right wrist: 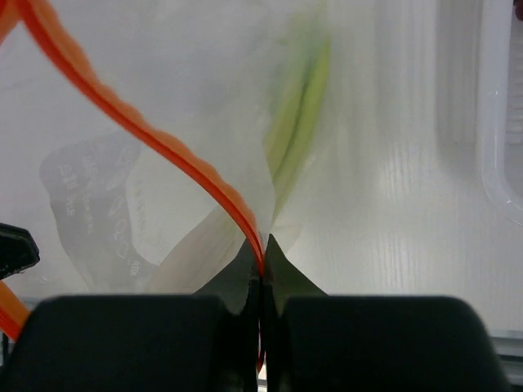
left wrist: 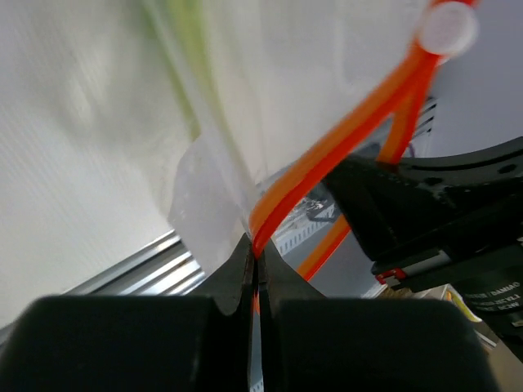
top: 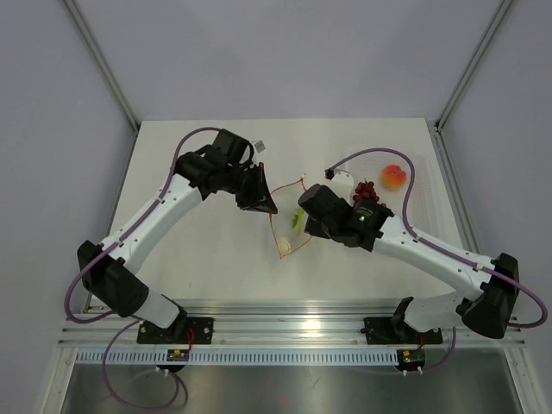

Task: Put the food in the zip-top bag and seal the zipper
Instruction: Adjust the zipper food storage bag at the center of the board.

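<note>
Left fingers (left wrist: 255, 261): closed tight on the zipper (left wrist: 343, 139). I see the orange-red strip run straight down into the pinch, with no gap between the tips.
Right fingers (right wrist: 261, 261): also closed on the zipper, at another spot along the strip. The plastic folds away to either side of the tips.
Why held so: I judge the two grips pull the lips apart. In the overhead view the strip makes an open loop between the arms, and in the left wrist view two orange runs split from each other. That keeps the mouth open for loading, and it is not yet sealed.
Zip-top bag (top: 289, 220): mid-table, strung between the two arms. I cannot tell whether its lower part rests on the table (top: 198, 259).
Bag's look: thin, clear and creased, with faint printing showing in the right wrist view. It looks limp, so it needs both grips to hold its shape.
Vegetable stalks (top: 296, 222): already inside, showing pale green and white through the plastic.
Grapes (top: 366, 190): outside the bag, just behind the right arm.
Peach-like fruit (top: 394, 177): beside the grapes, well apart from the bag.
Progress: as I judge it, two items are in and two are left.
</note>
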